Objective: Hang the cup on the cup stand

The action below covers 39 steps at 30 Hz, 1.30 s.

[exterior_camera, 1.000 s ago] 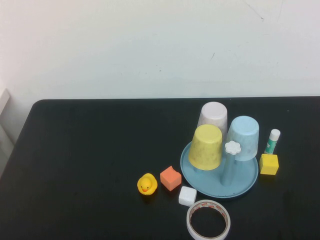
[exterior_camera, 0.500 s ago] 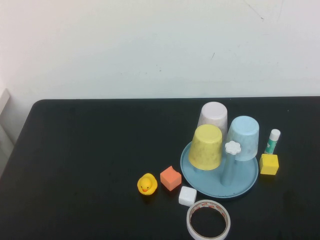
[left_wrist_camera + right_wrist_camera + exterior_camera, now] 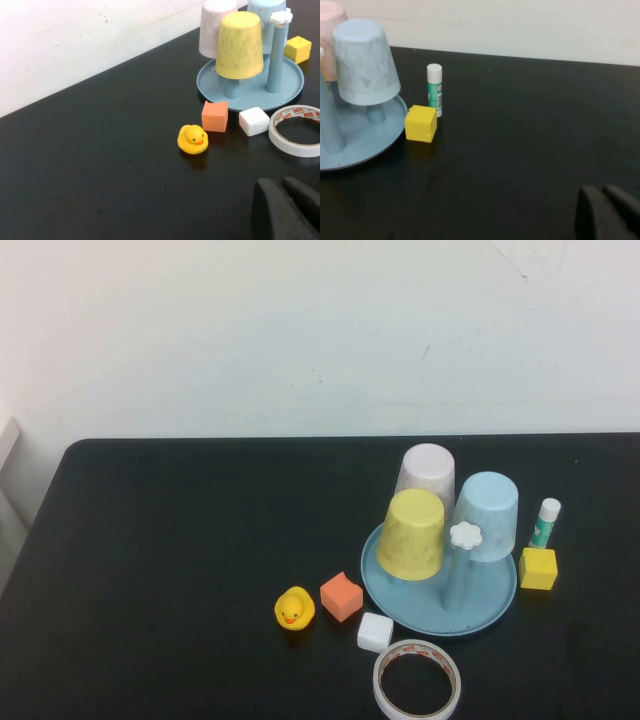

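- Pincers first: my left gripper [image 3: 287,200] sits high over the bare table, well back from the duck, fingers pressed together, holding nothing. My right gripper [image 3: 605,207] is the same, together and empty, well apart from the glue stick.
- Neither arm appears in the high view.
- Cup [image 3: 411,534]: yellow, upside down on a peg of the cup stand [image 3: 440,612]. Looks hung already.
- Pink cup [image 3: 427,475] and blue cup [image 3: 487,514] also inverted on pegs; one white-capped peg [image 3: 464,536] bare.
- Risk: any reach back in could clip the crowded cups and knock one off its peg.
- Materials: smooth tapered plastic cups, light; glossy shallow round tray; slim pegs, flower caps.
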### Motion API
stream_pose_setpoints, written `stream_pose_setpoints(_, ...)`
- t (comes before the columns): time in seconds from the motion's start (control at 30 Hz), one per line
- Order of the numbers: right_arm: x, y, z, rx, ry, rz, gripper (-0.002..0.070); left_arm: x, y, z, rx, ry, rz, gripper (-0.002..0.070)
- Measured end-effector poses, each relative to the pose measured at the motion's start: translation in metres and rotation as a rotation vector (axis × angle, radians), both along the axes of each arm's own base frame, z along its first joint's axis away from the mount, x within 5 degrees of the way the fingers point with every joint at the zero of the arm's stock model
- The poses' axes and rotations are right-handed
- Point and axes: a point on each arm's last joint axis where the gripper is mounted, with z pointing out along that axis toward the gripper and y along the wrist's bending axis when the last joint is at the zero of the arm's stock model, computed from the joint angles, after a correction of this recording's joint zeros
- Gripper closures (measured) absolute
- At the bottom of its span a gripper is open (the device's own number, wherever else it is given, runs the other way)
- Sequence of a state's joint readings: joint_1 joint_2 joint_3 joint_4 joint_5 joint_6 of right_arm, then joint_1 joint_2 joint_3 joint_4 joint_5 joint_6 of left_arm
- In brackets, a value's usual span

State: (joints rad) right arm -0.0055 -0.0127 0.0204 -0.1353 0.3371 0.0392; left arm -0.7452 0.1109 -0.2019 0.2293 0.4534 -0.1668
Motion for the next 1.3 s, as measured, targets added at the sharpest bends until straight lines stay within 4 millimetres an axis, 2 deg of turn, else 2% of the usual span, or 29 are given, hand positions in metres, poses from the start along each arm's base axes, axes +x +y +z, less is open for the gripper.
stream_pose_setpoints(0.43, 0.0, 0.0, 0.0, 0.0, 0.002, 0.0, 0.0678, 0.001, 0.0, -0.003, 0.01, -0.002, 0.004, 0.0676)
stream_pose_setpoints(0.63, 0.0, 0.0, 0.0, 0.0, 0.002, 0.0, 0.0678, 0.007, 0.008, -0.008, -0.022, -0.007, 0.211, 0.0676)
stream_pose_setpoints(0.9, 0.0, 0.0, 0.0, 0.0, 0.002, 0.0, 0.0678, 0.012, 0.021, -0.02, -0.125, -0.132, 0.508, 0.0676)
stream_pose_setpoints(1.0, 0.0, 0.0, 0.0, 0.0, 0.002, 0.0, 0.0678, 0.009, 0.024, -0.027, -0.14, -0.172, 0.55, 0.0676)
stream_pose_setpoints(1.17, 0.0, 0.0, 0.0, 0.0, 0.002, 0.0, 0.0678, 0.01, 0.025, -0.043, -0.037, -0.169, 0.56, 0.0676)
stream_pose_setpoints(1.3, 0.0, 0.0, 0.0, 0.0, 0.004, 0.0, 0.0678, 0.01, 0.025, -0.045, -0.02, -0.159, 0.561, 0.0676)
